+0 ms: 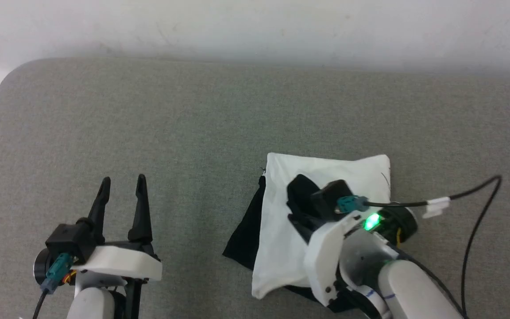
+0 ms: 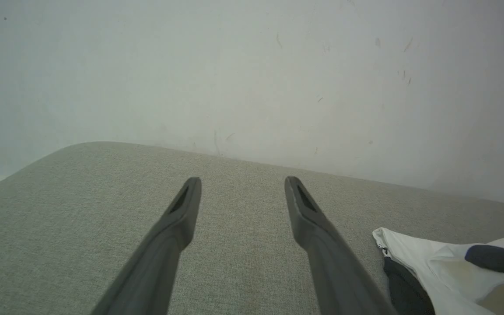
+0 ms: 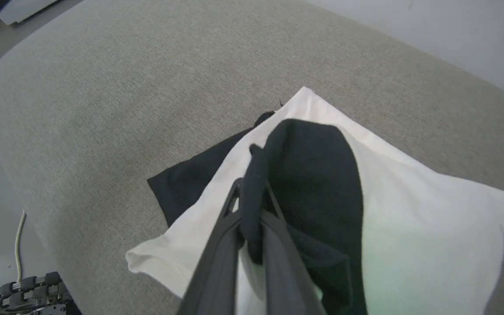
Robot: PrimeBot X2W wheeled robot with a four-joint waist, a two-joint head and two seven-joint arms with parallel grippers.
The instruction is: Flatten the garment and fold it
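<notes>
The soft white shirt with black sleeves (image 1: 281, 239) lies folded into a compact packet on the near right of the grey upholstered surface (image 1: 184, 110). The right gripper (image 3: 252, 197) is clamped on a black sleeve fold (image 3: 313, 166) atop the packet. The left gripper (image 1: 122, 181) stands spread and empty over the near left. Folding is judged nearly complete: the sleeve fold remains to be laid down.

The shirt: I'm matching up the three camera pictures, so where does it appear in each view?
Head view: the shirt lies low, right of centre.
Left wrist view: the shirt sits in the bottom right corner.
Right wrist view: the shirt spans centre to lower right, a black fold pinched in the right gripper.
Shared landmark: the grey cushion meeting the white wall.
</notes>
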